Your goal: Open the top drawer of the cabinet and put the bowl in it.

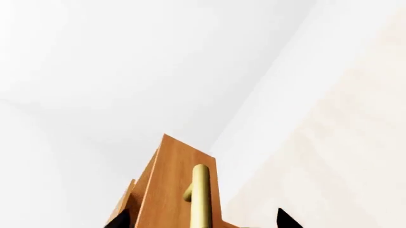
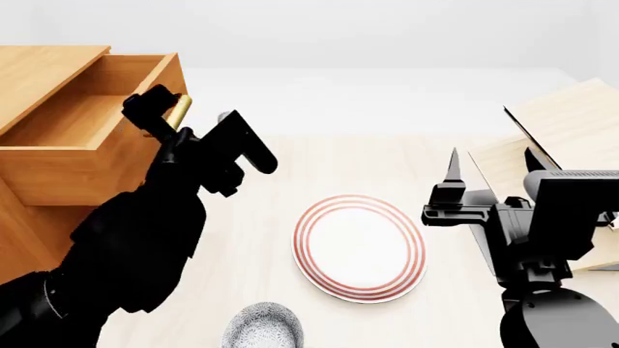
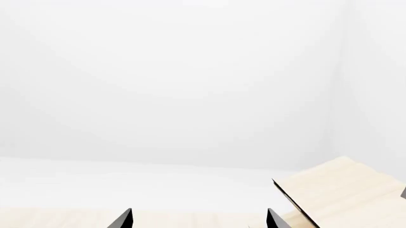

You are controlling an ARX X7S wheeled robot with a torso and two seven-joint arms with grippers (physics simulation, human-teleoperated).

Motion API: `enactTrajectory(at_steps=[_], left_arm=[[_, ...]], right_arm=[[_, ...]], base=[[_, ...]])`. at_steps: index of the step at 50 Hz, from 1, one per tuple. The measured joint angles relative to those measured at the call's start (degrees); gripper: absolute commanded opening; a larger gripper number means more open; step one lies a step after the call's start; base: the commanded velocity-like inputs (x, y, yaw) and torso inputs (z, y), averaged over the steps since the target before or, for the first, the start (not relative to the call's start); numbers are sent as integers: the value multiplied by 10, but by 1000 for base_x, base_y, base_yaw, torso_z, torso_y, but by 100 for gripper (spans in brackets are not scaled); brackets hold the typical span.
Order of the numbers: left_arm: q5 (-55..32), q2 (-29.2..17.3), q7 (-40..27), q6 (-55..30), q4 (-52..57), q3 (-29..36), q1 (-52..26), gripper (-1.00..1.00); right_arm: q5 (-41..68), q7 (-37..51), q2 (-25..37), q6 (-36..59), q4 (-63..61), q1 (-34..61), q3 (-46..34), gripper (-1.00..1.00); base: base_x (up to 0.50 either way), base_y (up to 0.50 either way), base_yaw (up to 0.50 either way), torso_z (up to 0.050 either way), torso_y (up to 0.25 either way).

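Now one bowl [image 2: 263,328], one plate [image 2: 360,246]; left jaws straddle handle [image 1: 200,194], right jaws spread.

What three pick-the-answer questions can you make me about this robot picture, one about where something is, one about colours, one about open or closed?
1. Where is the bowl?
A. inside the top drawer
B. on the table, near the plate
C. in the right gripper

2. What colour are the plate's rings?
A. red
B. green
C. blue

3. How is the top drawer?
A. pushed shut
C. taken out and lying on the table
B. pulled open

Answers: 1 B, the head view shows the bowl on the table at the bottom edge, beside the plate. 2 A, red rings circle the white plate. 3 B, the drawer's wooden inside shows, with the left gripper at its brass handle.
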Motion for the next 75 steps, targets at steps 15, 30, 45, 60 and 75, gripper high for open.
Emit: enactTrajectory(at_steps=[15,30,45,60,75], left_arm=[[-51,38,37,-91,100,-145,-68,100],[-81,113,42,-155,-34,-358,-159,100],[-82,143,36,-147,-244,-469,-224,100],[-80,140,47,-130,-373,-471,-230,100],[-76,140,47,-105,-446,-465,-223,100]], right_arm=[[5,2,3,1,-6,-1,1,100],[11,6,6,7,-15,-1,1,100],[14,10,9,14,-18,7,-6,100],[16,13,11,16,-18,10,-12,100],[17,14,12,9,-13,7,-13,100]], base=[[0,0,0,0,0],[0,0,0,0,0],[0,0,0,0,0],[0,0,0,0,0],[0,0,0,0,0]])
